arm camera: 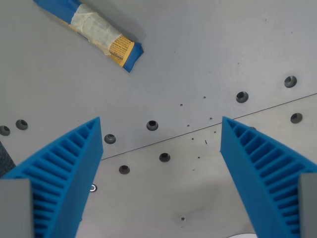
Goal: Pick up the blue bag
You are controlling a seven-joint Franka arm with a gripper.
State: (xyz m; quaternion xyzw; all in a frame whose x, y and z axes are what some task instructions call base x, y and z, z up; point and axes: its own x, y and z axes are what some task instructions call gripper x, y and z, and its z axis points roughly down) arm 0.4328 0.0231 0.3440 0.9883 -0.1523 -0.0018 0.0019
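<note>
The blue bag (pixel 94 30) lies flat on the grey table at the upper part of the wrist view's left, slanting down toward the middle. It is blue with a pale cream band and a yellow label near its lower end; its upper end runs out of frame. My gripper (pixel 159 128) hangs over bare table well below and to the right of the bag. Its two ribbed blue fingers (pixel 64 173) stand far apart with nothing between them, so it is open.
The grey metal table (pixel 208 44) has several dark bolt holes (pixel 152 125) across the middle and a seam line running from lower left to upper right. A dark object shows at the left edge (pixel 4 159). A pale curved shape peeks in at the bottom edge (pixel 242 235).
</note>
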